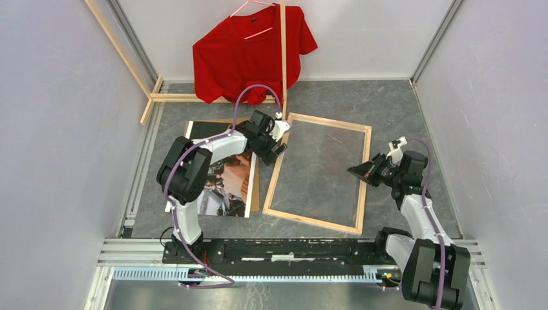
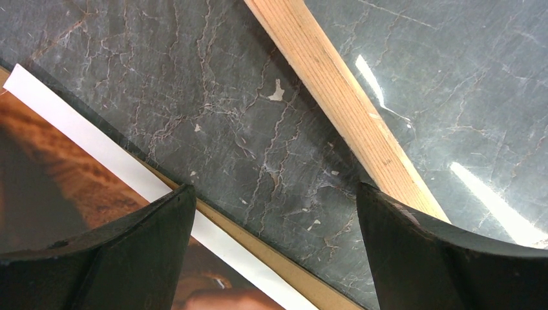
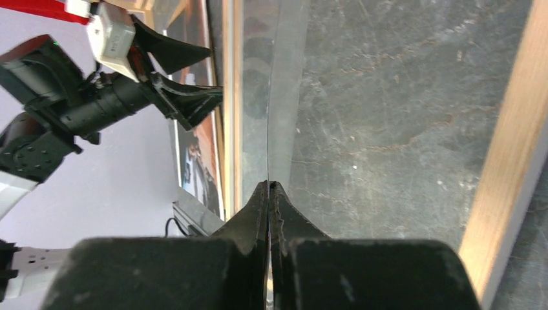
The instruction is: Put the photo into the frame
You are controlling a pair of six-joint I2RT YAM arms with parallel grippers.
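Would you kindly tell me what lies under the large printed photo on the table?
A plain brown cardboard sheet: only narrow strips show beside the dark-and-orange paper photo. The rest is covered, so anything else beneath cannot be seen.

Frame (image 1: 310, 220): thin pale-wood rectangle, wood face up, grey desk visible through its clear pane. Lies flat mid-desk, slightly askew. Photo (image 1: 226, 194): face up, dark/orange print with white border, flat on brown cardboard just left of the frame, not touching it, partly hidden.
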